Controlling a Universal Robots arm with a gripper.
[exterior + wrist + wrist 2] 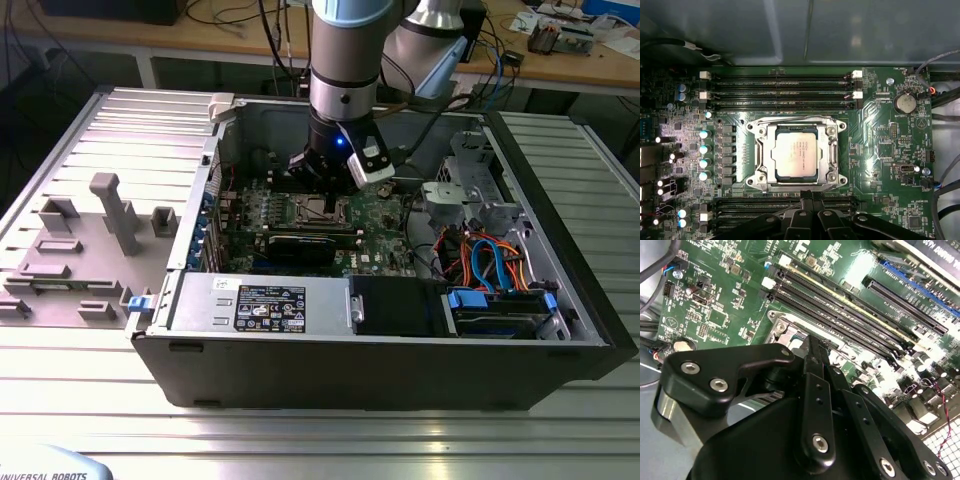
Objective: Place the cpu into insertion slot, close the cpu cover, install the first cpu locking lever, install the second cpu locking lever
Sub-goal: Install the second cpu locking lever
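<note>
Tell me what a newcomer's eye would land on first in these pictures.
The silver cpu stands out, seated in the insertion slot with the cpu cover framing it, amid the green motherboard. The gripper hangs just above the socket. In the exterior view, the arm reaches down into the open computer case.

Ribbed silvery metal worktop (300, 440). Directly on it: an open computer case (380, 370) lying on its side, and, just beside that toward the exterior view's left, a flat grey panel (60, 250) with raised grey blocks.
</note>
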